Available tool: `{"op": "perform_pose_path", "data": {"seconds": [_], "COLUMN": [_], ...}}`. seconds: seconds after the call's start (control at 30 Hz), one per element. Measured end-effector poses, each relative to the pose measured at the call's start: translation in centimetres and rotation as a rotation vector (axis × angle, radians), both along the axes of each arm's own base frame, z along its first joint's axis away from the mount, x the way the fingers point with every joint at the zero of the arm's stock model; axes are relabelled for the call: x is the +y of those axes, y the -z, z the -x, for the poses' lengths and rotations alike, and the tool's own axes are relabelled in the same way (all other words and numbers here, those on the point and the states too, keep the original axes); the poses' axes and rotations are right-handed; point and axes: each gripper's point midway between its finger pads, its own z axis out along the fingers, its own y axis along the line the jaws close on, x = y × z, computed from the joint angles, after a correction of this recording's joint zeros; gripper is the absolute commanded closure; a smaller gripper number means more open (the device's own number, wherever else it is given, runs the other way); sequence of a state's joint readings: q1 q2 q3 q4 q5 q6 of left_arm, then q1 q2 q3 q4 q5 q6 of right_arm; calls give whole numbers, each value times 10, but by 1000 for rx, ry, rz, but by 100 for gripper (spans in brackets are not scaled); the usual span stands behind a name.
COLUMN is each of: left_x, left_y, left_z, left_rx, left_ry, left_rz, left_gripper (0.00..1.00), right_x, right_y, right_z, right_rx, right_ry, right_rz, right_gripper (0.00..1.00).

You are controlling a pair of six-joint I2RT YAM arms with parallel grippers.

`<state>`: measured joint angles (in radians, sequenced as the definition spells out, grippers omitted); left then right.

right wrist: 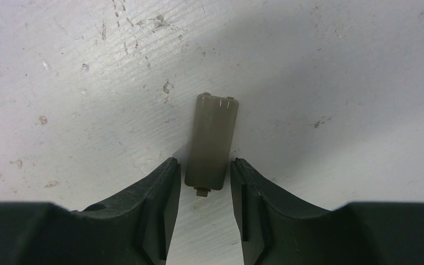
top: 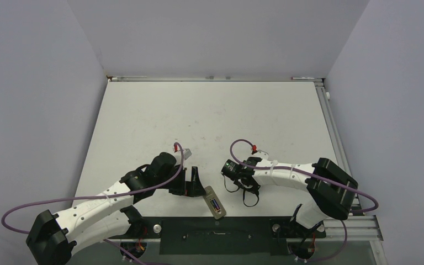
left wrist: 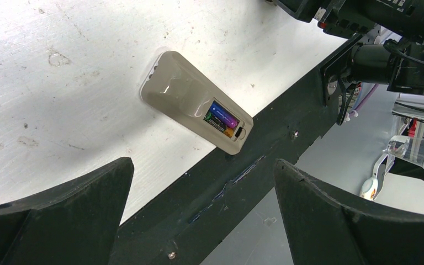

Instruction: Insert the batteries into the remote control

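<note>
The remote control (top: pixel 214 202) (left wrist: pixel 187 99) lies back-up near the table's front edge, its battery recess uncovered. The batteries (left wrist: pixel 222 117), purple-blue and brownish-gold, sit side by side inside the recess. My left gripper (top: pixel 190 182) (left wrist: pixel 203 163) is open wide with nothing between its fingers, just left of the remote. A small greyish-beige battery cover (right wrist: pixel 212 138) lies flat on the table. My right gripper (top: pixel 240 192) (right wrist: pixel 204 165) straddles the cover's near end, a thin gap on each side.
A black mounting rail (top: pixel 215 234) (left wrist: pixel 237 182) runs along the front edge right beside the remote. An aluminium rail (top: pixel 331 121) borders the table's right side. A clear plastic cup (left wrist: pixel 414 152) stands off the table beyond the rail. Grey walls enclose the table.
</note>
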<state>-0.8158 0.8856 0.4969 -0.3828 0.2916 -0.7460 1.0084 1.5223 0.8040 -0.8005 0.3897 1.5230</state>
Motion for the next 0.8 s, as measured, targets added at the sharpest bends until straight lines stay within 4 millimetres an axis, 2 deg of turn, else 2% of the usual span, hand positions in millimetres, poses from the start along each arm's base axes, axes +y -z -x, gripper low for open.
{"op": "perform_pose_path", "data": {"seconds": [0.3,0.4,0.5,0.8], "left_x": [0,0,0,0], "left_y": [0,1,1,1], "left_z": [0,0,0,0], "left_rx": [1,2,3,4], "left_ry": [-1,0,0,-2], "left_rz": [0,-1,-3,-4], "left_gripper": [4,4,4,4], "right_x": [1,3,3,3], "right_y": [0,0,0,-1], "right_z": [0,-1,-1,1], "right_rx": [3,4,4,14], "right_ry": [0,0,2,-43], "right_rz": [-2,-3,-4,17], "right_gripper": [69,77,91,91]}}
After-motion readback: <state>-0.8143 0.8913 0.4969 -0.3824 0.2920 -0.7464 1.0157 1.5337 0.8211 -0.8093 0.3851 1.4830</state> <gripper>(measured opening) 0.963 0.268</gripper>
